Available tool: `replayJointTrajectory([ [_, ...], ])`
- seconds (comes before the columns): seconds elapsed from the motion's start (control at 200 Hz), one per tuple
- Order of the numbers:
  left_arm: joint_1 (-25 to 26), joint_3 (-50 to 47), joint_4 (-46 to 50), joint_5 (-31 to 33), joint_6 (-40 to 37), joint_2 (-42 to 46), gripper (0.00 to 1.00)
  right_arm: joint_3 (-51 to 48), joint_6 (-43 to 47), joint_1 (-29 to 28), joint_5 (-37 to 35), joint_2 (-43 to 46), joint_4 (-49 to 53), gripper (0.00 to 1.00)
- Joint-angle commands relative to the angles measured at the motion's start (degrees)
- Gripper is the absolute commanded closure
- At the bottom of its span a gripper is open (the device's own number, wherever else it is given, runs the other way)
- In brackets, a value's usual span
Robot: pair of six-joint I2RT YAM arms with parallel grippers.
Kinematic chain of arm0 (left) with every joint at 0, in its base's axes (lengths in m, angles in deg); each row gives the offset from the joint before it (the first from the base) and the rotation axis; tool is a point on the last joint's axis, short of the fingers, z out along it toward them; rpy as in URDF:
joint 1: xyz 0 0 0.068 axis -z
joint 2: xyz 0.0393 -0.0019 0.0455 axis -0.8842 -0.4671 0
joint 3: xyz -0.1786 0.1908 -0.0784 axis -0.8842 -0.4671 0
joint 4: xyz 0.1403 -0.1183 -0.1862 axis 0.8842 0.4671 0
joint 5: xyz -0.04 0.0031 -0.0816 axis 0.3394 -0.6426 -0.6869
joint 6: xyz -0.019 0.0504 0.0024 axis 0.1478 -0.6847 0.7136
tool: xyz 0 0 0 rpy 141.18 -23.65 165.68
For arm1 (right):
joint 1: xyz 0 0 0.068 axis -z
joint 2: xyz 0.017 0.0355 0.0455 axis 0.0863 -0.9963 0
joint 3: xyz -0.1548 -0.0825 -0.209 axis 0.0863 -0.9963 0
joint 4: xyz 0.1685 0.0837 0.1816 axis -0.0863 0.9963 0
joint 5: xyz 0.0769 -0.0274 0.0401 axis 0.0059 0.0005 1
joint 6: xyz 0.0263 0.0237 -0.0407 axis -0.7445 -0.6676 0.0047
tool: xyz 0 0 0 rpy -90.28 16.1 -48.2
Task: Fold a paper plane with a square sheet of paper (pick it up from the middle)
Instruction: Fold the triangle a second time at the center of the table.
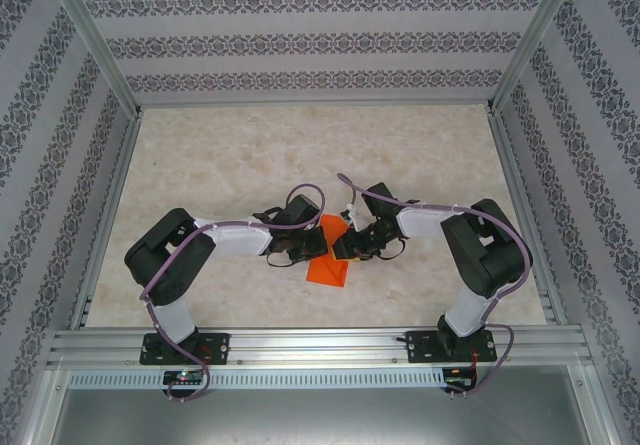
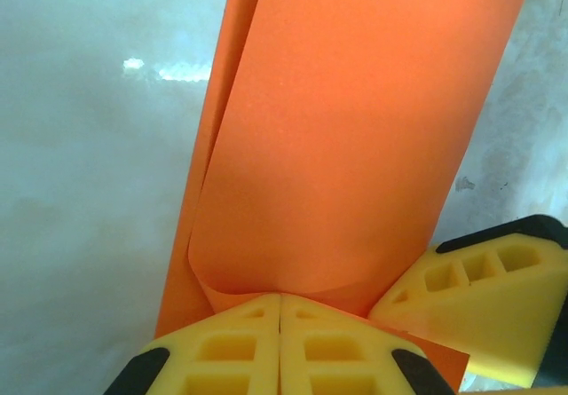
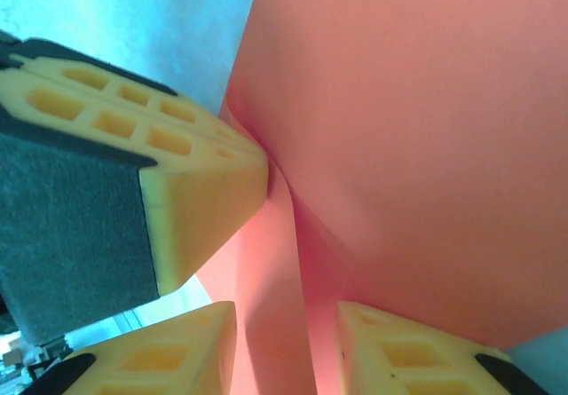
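The square sheet of paper (image 1: pixel 328 265), bright orange, lies folded over between the two grippers at the middle of the table. In the left wrist view the sheet (image 2: pixel 355 146) curls over itself in a loose fold, and my left gripper (image 2: pixel 280 297) is shut on its near edge. In the right wrist view my right gripper (image 3: pixel 284 315) stands open, its jaws on either side of a paper fold (image 3: pixel 399 146) without pressing it. The left gripper's fingers (image 3: pixel 204 191) pinch the sheet just beyond. From above, the left gripper (image 1: pixel 312 242) and right gripper (image 1: pixel 346 245) meet over the sheet. A paper plane is out of view.
The pale marbled tabletop (image 1: pixel 250 155) is walled on three sides by patterned panels (image 1: pixel 300 40). An aluminium rail (image 1: pixel 320 345) at the near edge carries both arm bases. One yellow finger of the right gripper (image 2: pixel 470 306) sits close beside the left gripper's fingers.
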Motion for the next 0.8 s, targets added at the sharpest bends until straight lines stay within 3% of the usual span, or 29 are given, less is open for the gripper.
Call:
replayJointTrajectory([
  [0.0, 0.6, 0.9, -1.3, 1.3, 0.4, 0.0, 0.92, -1.2, -2.5, 0.4, 3.3, 2.1, -3.8, 0.66],
  [0.09, 0.5, 0.9, -1.6, 0.9, 0.5, -0.1, 0.92, -1.8, -2.6, 0.5, 2.1, 3.1, -3.5, 0.69],
  [0.335, 0.5, 1.3, -1.2, -0.2, -1.3, 2.5, 0.89, -0.9, -2.4, 0.9, 0.2, 0.8, -3.1, 0.9],
  [0.505, 0.5, -0.8, 0.3, -1.1, -2.5, 8.7, 0.83, -1.0, -2.6, 0.9, 0.1, 0.6, -3.7, 0.92],
  [0.794, 1.7, -8.1, 0.6, -1.9, 0.0, 12.2, 0.88, -1.0, -2.2, 1.1, -0.1, 0.3, -3.9, 0.91],
])
